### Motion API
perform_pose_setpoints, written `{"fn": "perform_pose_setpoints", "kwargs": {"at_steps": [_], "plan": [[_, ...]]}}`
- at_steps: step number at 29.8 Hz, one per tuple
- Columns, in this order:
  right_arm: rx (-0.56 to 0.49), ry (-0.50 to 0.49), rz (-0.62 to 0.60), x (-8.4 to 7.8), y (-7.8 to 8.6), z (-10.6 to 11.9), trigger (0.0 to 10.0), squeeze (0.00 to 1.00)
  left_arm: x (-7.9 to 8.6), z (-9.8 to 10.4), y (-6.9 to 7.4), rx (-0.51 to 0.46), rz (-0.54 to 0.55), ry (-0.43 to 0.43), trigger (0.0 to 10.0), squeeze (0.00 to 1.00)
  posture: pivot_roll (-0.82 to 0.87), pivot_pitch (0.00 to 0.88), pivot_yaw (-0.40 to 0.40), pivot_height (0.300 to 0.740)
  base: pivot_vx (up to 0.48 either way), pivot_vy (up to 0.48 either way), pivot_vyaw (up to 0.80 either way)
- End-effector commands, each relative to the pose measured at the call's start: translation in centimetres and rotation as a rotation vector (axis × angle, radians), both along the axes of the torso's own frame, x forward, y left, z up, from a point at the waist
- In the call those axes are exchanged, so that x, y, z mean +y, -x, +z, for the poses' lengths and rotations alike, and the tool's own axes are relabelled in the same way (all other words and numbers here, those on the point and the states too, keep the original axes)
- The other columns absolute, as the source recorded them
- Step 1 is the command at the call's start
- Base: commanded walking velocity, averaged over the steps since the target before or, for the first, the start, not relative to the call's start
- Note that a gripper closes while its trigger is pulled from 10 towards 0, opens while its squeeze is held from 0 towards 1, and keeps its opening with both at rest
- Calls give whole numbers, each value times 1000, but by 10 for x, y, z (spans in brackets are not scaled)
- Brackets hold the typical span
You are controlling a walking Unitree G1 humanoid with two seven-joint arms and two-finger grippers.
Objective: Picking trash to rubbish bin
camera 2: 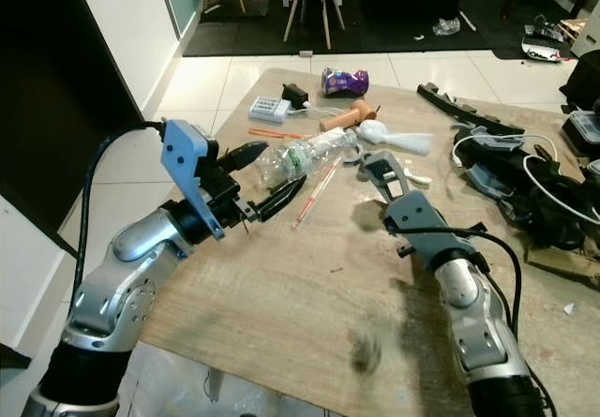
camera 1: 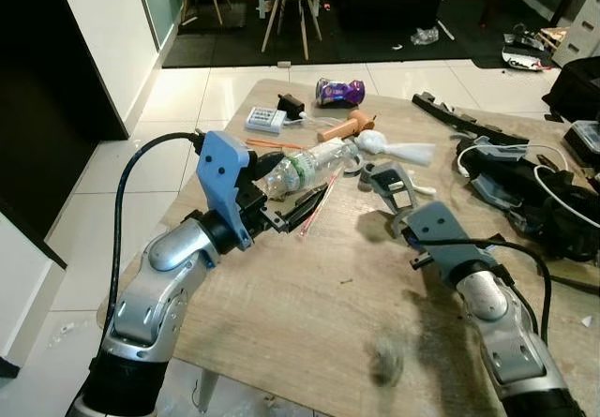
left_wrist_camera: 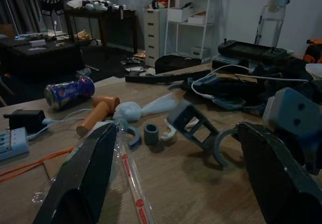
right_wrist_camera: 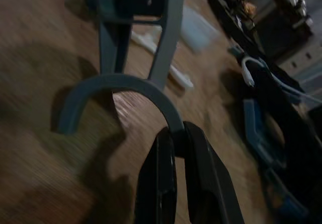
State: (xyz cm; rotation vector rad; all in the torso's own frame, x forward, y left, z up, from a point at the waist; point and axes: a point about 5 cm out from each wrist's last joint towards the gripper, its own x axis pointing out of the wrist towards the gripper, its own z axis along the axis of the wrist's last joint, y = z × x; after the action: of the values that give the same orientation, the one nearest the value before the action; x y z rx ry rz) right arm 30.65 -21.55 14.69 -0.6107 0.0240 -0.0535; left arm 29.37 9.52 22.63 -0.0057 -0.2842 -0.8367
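Grey plastic bracket [right_wrist_camera: 126, 83], curved end pinched by right gripper [right_wrist_camera: 176, 138], left gripper [left_wrist_camera: 176, 183] spread.

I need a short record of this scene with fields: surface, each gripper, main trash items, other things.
surface: wooden table
left gripper: open, held above the table near the crushed clear plastic bottle
right gripper: shut on the curved end of a grey plastic bracket
trash on the table: crushed purple can, white plastic wrapper, red and white straw
other things: orange handle, white power strip, black cables and gear at the right edge of the table
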Motion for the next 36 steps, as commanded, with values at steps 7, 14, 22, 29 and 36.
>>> {"fn": "perform_pose_setpoints", "kwargs": {"at_steps": [7, 14, 22, 29, 36], "plan": [[-464, -331, 228, 42, 8, 68, 0, 0, 6, -2, -5, -8, 73, -11, 10000, 0, -22, 122, 61, 740, 0, 0, 0], [-446, -543, 210, 49, 5, 65, 0, 0, 17, -6, -19, 0, 239, -34, 10000, 0, -21, 125, 58, 740, 0, 0, 0], [-444, -519, 117, 46, 3, 59, 10000, 0, 35, -17, -31, 43, 467, -74, 10000, 0, -20, 126, 65, 740, 0, 0, 0], [-456, -504, 126, 47, 2, 61, 10000, 0, 43, -14, -36, 27, 534, -50, 10000, 0, -16, 119, 64, 740, 0, 0, 0], [-454, -484, 150, 51, 0, 63, 10000, 0, 43, -14, -36, 51, 533, -27, 10000, 0, -19, 119, 64, 740, 0, 0, 0]]}}
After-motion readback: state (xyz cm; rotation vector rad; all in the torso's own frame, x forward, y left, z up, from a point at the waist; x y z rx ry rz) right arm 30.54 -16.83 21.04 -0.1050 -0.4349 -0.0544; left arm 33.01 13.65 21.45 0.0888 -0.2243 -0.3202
